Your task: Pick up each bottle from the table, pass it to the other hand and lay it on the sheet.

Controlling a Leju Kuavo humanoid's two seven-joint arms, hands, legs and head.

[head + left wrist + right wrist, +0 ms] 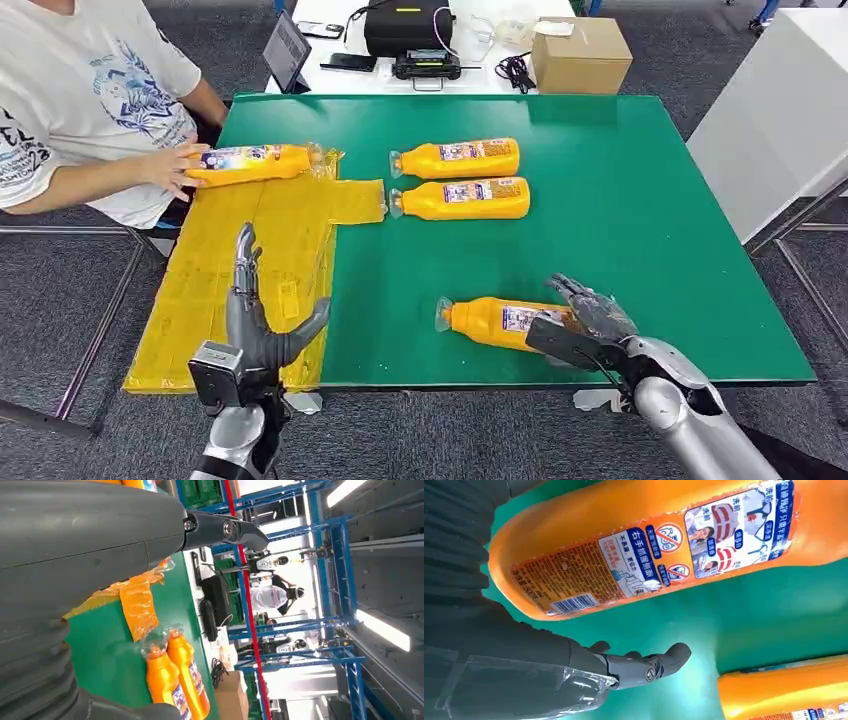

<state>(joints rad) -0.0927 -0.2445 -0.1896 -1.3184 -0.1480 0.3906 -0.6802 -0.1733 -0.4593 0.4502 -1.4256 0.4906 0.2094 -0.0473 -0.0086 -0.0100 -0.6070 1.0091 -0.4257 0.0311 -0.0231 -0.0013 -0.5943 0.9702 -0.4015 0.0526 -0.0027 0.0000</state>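
Orange bottles w/ blue-white labels, yellow sheet, green table.

Four orange bottles with printed labels lie on their sides. The nearest bottle rests on the green worktop near its front edge, cap pointing left. Two more bottles lie side by side, just apart, further back. The fourth bottle lies on the far end of the yellow sheet, which covers the worktop's left side
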